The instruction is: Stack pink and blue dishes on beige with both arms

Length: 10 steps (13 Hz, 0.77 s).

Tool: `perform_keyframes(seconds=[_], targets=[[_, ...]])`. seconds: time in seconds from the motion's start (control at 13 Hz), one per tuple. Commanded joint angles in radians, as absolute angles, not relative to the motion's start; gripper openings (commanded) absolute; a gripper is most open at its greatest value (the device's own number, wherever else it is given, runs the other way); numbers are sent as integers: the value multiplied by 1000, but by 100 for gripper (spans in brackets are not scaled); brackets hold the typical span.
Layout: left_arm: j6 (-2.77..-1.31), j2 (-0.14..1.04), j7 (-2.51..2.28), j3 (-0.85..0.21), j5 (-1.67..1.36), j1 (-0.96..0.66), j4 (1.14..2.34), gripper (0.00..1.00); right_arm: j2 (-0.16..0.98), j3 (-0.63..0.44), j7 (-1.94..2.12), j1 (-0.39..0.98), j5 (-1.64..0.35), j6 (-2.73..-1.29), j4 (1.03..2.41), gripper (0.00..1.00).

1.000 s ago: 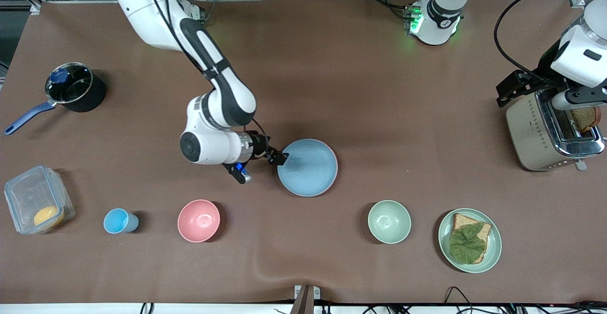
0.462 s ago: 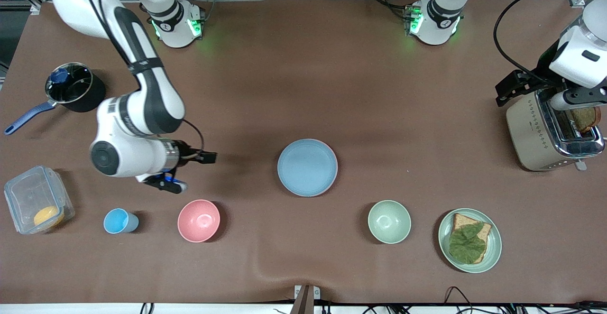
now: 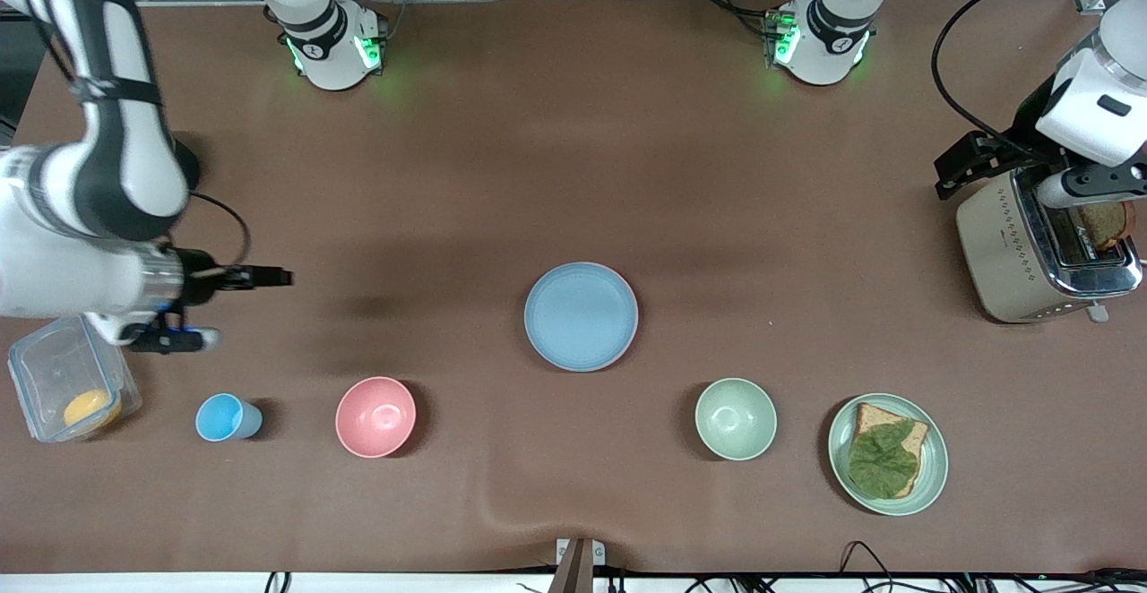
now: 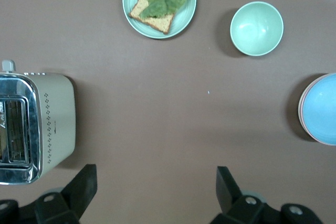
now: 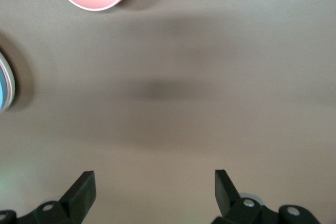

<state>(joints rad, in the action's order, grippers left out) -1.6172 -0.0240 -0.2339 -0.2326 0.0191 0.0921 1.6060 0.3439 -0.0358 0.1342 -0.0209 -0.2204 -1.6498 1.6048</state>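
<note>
The light blue plate (image 3: 581, 316) lies in the middle of the table, topmost of a stack. A thin pale pink rim (image 4: 301, 109) shows under it in the left wrist view; the beige plate is hidden beneath. My right gripper (image 3: 269, 277) hangs open and empty over bare table toward the right arm's end, well apart from the stack. Its wrist view shows the open gripper (image 5: 155, 182) with the blue plate's edge (image 5: 4, 85) at the border. My left gripper (image 3: 968, 166) waits open and empty over the table beside the toaster; it is seen as the open gripper (image 4: 156, 179) in its wrist view.
A blue cup (image 3: 228, 417), pink bowl (image 3: 375, 416), green bowl (image 3: 736, 418) and green plate with bread and a leaf (image 3: 927, 476) line the table nearer the front camera. A clear container (image 3: 67, 378) sits under the right arm. The toaster (image 3: 1039, 248) stands at the left arm's end.
The right gripper left the blue plate's rim and swung away toward the right arm's end of the table. The plate stack and the left arm stayed put.
</note>
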Motion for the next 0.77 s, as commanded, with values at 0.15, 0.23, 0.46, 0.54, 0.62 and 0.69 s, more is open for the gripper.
perform_keyframes(seconds=[0.15,0.23,0.46,0.54,0.62,0.69], targets=[[-1511,-12,-152,-225,-2,117,1543,100,154,-9,161,-25,-84,-1562,1628,100],[-1506,-8,-103,-224,-2,118,1536,100,115,-8,160,-23,-63,-1556,1628,100],[-1491,-8,-92,-225,-3,143,1531,100,46,-3,76,8,-25,-1555,1623,100],[-1486,-8,-92,-225,-3,143,1526,100,34,0,24,18,-25,-1554,1624,100],[-1483,-8,-92,-225,-2,144,1526,100,29,0,14,32,-25,-1546,1623,100],[-1483,-9,-94,-225,0,143,1525,100,29,0,15,34,-25,-1540,1621,100]])
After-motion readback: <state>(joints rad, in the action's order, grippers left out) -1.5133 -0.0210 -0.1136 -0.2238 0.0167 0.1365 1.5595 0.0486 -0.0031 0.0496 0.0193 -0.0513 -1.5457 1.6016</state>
